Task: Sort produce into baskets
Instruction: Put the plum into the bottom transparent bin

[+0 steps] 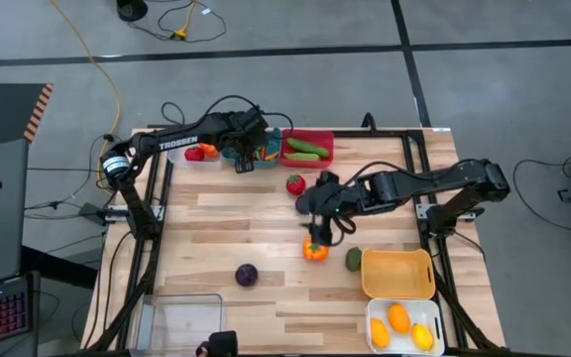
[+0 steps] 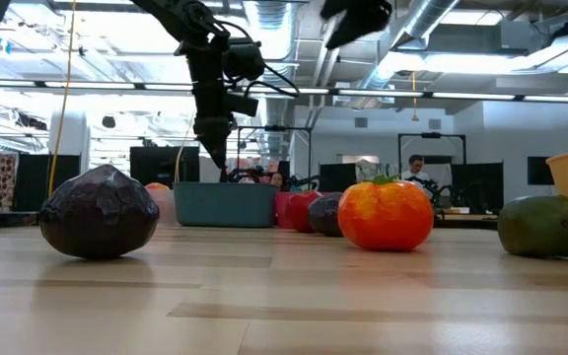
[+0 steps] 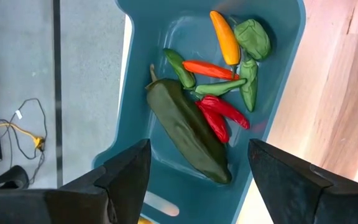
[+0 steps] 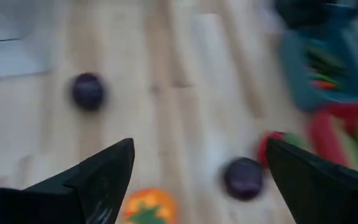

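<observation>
Both my pincers stand open: my right pincer (image 1: pixel 317 216) hangs mid-desk above the orange tomato (image 1: pixel 315 249), holding nothing, while my left pincer (image 1: pixel 243 159) hovers over the teal basket (image 3: pixel 278 99) of peppers at the far edge. Out from there, a purple ball (image 1: pixel 247 275) lies toward the near edge and a green fruit (image 1: pixel 353 259) beside the orange-yellow basket (image 1: pixel 398 275).
</observation>
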`<state>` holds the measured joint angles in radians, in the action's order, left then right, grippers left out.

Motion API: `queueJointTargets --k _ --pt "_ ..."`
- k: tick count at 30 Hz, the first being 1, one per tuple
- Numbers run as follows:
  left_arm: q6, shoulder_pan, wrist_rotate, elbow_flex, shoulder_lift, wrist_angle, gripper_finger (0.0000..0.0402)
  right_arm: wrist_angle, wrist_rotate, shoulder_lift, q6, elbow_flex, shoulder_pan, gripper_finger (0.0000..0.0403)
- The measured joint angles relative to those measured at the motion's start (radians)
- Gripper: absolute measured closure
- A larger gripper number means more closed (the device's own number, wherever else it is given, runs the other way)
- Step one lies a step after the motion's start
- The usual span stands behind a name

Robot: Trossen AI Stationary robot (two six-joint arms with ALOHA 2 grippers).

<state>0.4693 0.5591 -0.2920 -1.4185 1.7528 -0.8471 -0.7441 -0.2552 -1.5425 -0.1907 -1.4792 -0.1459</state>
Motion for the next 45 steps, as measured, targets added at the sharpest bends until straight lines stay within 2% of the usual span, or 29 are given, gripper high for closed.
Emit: queueJointTargets --k 4,7,14,27,32,40,45 --pt "0.001 0.000 0.000 0.000 -0.014 -0.005 0.0145 -0.061 -0.137 0.000 -0.072 0.000 0.036 0.0015" --pt "0.001 0.000 0.001 0.000 -0.030 -0.011 0.0145 -0.062 -0.174 0.000 -0.144 0.026 0.074 0.0015" --pt "0.001 -0.001 0.000 0.000 -0.089 -0.020 0.0145 -0.063 -0.166 -0.040 -0.202 0.091 0.140 0.0016" --pt "-0.003 -0.002 -0.001 0.000 -0.186 -0.023 0.0145 -0.015 -0.160 -0.294 -0.194 0.096 0.192 0.0016" --pt "-0.011 -0.002 0.000 0.000 -0.189 -0.023 0.0145 0.007 -0.087 -0.330 -0.195 0.096 0.194 0.0016" --pt "-0.021 -0.002 0.027 0.000 -0.189 -0.024 0.0145 0.016 -0.086 -0.329 -0.228 0.096 0.201 0.0016" --pt "-0.021 -0.002 0.030 0.000 -0.189 -0.024 0.0145 0.010 -0.079 -0.377 -0.228 0.096 0.201 0.0016"
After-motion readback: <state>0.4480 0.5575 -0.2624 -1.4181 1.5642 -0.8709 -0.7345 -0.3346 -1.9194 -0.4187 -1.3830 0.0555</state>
